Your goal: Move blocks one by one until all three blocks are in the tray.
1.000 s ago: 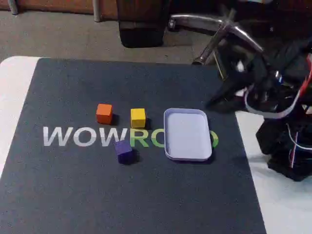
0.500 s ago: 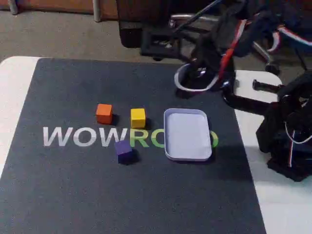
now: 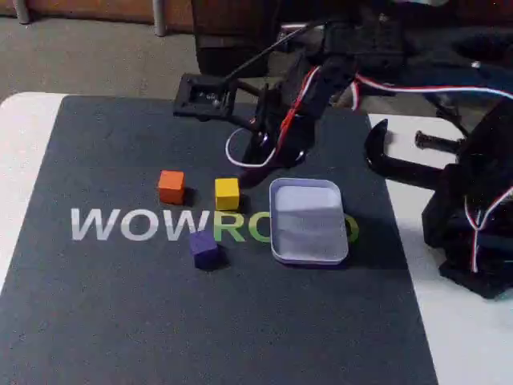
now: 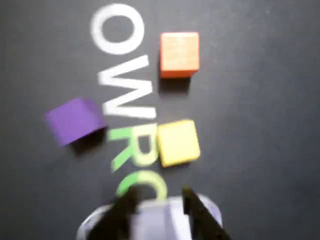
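Three blocks lie on the dark mat: orange (image 3: 171, 186), yellow (image 3: 227, 193) and purple (image 3: 204, 248). The pale tray (image 3: 309, 220) sits to the right of them with nothing in it. My gripper (image 3: 253, 170) hangs above the mat at the tray's far left corner, just right of the yellow block. The wrist view is blurred and looks down on the orange (image 4: 179, 54), yellow (image 4: 178, 142) and purple (image 4: 74, 120) blocks. In it my gripper (image 4: 157, 199) is open at the bottom edge, holding nothing, with the tray (image 4: 155, 221) under its fingers.
The mat (image 3: 160, 321) carries pale "WOWRO" lettering and covers a white table (image 3: 20, 160). A black clamp (image 3: 401, 167) and the arm's base (image 3: 473, 233) with loose wires stand at the right. Chair legs (image 3: 240, 40) stand on the floor behind.
The arm has swung out from its folded pose at the right and reached left over the far part of the mat, down toward the yellow block. Blocks and tray have not moved.
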`<act>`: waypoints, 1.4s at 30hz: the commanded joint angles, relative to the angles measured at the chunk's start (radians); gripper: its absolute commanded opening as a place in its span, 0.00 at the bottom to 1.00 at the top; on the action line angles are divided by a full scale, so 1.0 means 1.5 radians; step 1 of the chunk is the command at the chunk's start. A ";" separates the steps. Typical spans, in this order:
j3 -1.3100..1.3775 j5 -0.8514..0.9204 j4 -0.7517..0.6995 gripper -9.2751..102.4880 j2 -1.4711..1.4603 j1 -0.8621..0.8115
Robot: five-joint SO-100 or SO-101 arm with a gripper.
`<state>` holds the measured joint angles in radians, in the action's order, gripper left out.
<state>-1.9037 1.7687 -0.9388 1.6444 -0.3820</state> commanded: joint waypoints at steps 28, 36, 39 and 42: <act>0.034 0.119 0.100 0.26 -0.108 -0.060; 0.034 0.128 0.120 0.25 -0.136 -0.059; 0.034 0.134 0.126 0.25 -0.147 -0.057; 0.034 0.135 0.139 0.21 -0.160 -0.050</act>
<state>-1.8945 1.9635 -0.7455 1.4021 -0.4694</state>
